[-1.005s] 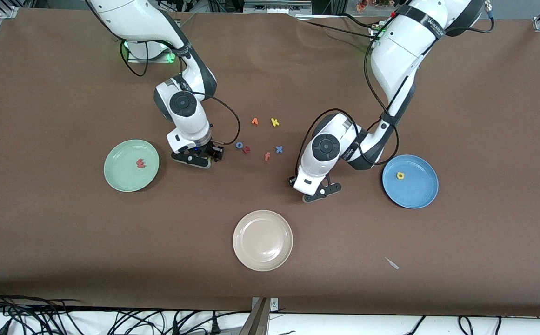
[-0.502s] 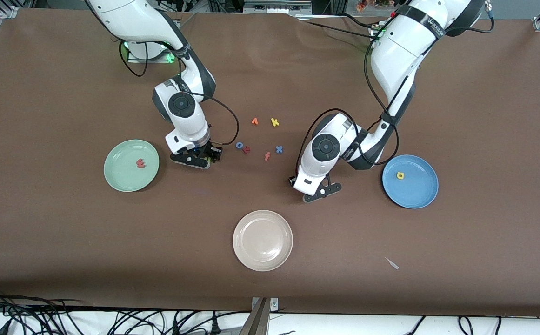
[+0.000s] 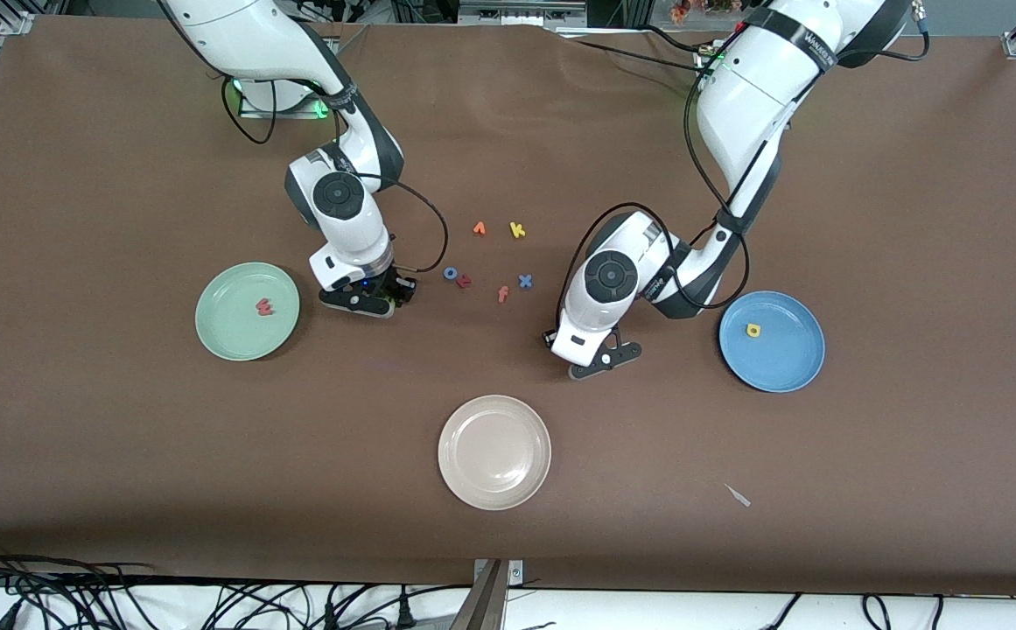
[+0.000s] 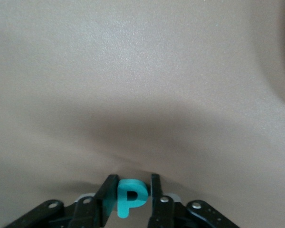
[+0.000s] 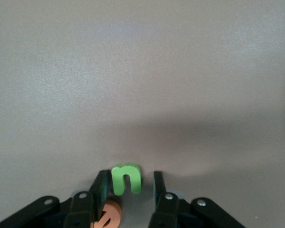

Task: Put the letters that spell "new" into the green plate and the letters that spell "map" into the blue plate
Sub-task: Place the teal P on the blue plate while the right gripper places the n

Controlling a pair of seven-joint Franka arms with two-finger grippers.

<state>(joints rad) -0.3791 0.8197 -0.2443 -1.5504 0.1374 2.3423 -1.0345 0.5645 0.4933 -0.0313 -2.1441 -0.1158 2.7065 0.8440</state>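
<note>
My left gripper (image 4: 133,179) is down at the table, closing on the teal p (image 4: 131,197); in the front view it (image 3: 599,360) lies between the cream plate and the blue plate (image 3: 788,363). A yellow a (image 3: 753,330) lies in that blue plate. My right gripper (image 5: 130,175) is open around the green n (image 5: 127,179), with a gap at one finger. The orange e (image 5: 109,214) lies beside the other finger. From the front, this gripper (image 3: 360,302) is low beside the green plate (image 3: 232,337), which holds the red w (image 3: 263,306).
Loose letters lie between the arms: an orange v shape (image 3: 479,228), yellow k (image 3: 517,230), blue o (image 3: 451,273), a red letter (image 3: 465,281), orange f (image 3: 502,294) and blue x (image 3: 525,281). A cream plate (image 3: 494,477) sits nearer the camera, with a small grey scrap (image 3: 738,495) toward the left arm's end.
The right hand has crept slightly toward the green plate. The left hand has barely shifted. The letters and plates lie where they were.
</note>
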